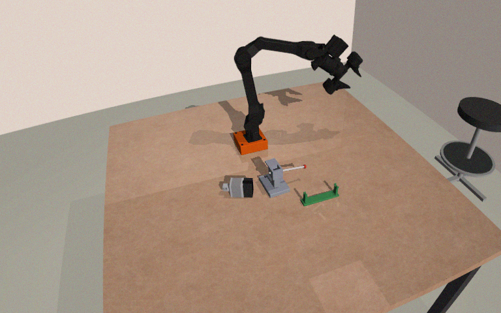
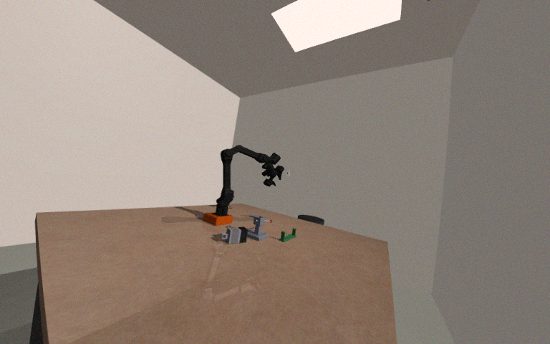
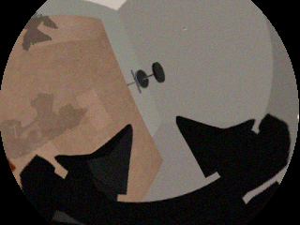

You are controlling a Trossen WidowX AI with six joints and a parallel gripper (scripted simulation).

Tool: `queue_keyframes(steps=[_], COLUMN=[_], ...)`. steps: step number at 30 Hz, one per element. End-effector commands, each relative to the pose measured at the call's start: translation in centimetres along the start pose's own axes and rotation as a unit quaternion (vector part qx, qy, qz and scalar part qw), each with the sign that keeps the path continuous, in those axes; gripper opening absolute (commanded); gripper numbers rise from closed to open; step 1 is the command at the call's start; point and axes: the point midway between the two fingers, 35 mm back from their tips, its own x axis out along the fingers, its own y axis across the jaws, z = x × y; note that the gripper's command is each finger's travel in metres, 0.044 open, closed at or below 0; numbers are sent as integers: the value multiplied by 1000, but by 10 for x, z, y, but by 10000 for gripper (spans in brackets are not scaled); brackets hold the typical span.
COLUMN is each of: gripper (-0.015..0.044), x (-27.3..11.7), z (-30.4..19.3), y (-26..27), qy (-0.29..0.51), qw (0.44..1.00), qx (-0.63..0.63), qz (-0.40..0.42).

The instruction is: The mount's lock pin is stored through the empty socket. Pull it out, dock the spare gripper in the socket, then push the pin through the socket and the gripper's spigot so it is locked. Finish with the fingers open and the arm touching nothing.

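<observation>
The grey mount stands on the table in front of the arm's base. The lock pin, white with a red tip, runs through its upright socket and sticks out to the right. The spare gripper, grey and black, lies on its side left of the mount, its small spigot pointing left. My gripper is open and empty, high above the table's back right part, well away from the mount, pin and spare gripper.
A green rack with two upright posts stands right of the mount. The orange arm base is behind the mount. A black stool stands beyond the table's right edge.
</observation>
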Motion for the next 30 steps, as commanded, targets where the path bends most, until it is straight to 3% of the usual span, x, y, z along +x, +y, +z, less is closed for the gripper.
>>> queue_keyframes(steps=[1,8,15,24,30], gripper=[300,300,300,300,300], x=[-8,-41,-93,-171,-184], z=[-51,-134,-192,-225,-226], y=[18,66,121,192,202], qy=[69,186,283,366,375], qw=[994,955,881,752,729], qx=[68,197,325,473,494], qz=[43,121,195,278,290])
